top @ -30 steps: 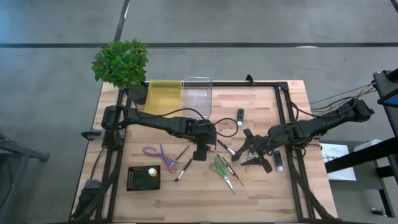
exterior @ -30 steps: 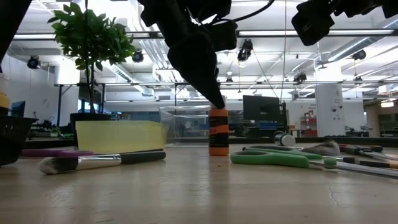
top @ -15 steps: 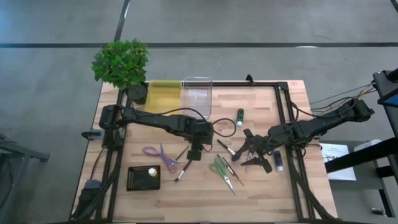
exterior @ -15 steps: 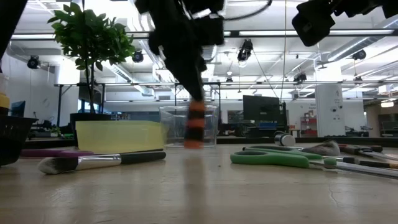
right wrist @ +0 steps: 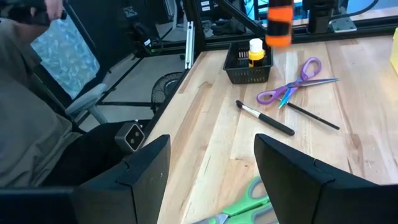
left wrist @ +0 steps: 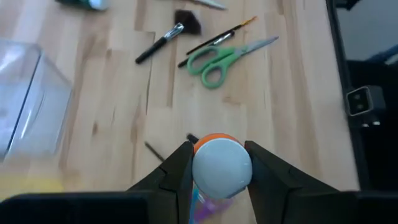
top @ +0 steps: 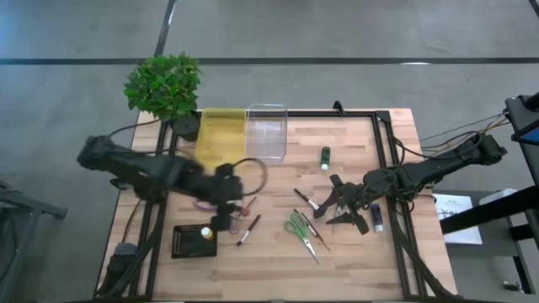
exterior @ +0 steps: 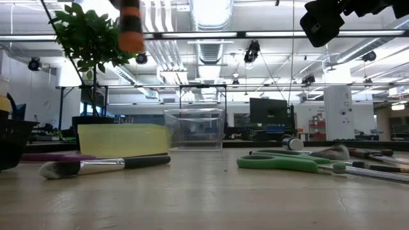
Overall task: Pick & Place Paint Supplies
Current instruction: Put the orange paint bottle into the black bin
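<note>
My left jaws (left wrist: 216, 163) are clamped on the orange bottle (left wrist: 221, 168), one finger on each side of its pale cap. Bottle hangs upright, long axis vertical, lifted well clear of the tabletop (top: 354, 252). The black basket (top: 193, 241), already holding a yellow bottle (top: 205, 232), sits just beside and slightly outboard of my load, toward the near left corner. In the right wrist view the orange bottle is above the basket's far edge, not yet centred. Judgement: short sideways shift, then lower straight down, keeping the axis upright. My right jaws (top: 339, 207) hang wide apart and empty over the brushes, farther from the basket.
</note>
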### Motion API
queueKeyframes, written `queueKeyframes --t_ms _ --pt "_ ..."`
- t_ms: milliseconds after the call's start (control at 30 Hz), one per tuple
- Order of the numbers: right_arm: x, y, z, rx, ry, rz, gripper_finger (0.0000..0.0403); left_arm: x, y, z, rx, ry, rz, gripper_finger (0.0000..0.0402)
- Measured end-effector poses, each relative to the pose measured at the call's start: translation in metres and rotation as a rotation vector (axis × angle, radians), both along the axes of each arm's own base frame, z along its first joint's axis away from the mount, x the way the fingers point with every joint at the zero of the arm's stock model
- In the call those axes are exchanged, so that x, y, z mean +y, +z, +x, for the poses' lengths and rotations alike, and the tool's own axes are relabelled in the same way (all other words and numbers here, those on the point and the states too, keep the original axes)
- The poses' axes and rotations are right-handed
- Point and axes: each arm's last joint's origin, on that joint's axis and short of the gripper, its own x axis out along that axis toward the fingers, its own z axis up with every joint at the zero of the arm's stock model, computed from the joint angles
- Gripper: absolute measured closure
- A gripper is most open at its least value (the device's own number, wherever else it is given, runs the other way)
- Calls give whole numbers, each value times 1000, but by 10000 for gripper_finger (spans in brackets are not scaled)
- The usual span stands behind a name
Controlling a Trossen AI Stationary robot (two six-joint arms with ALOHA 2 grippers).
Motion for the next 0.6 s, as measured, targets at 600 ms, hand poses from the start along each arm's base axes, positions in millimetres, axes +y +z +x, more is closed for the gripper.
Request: queueKeyframes --t_ms 600 --pt "0 8 2 -44 -6 32 174 -46 -15 -100 109 216 -61 286"
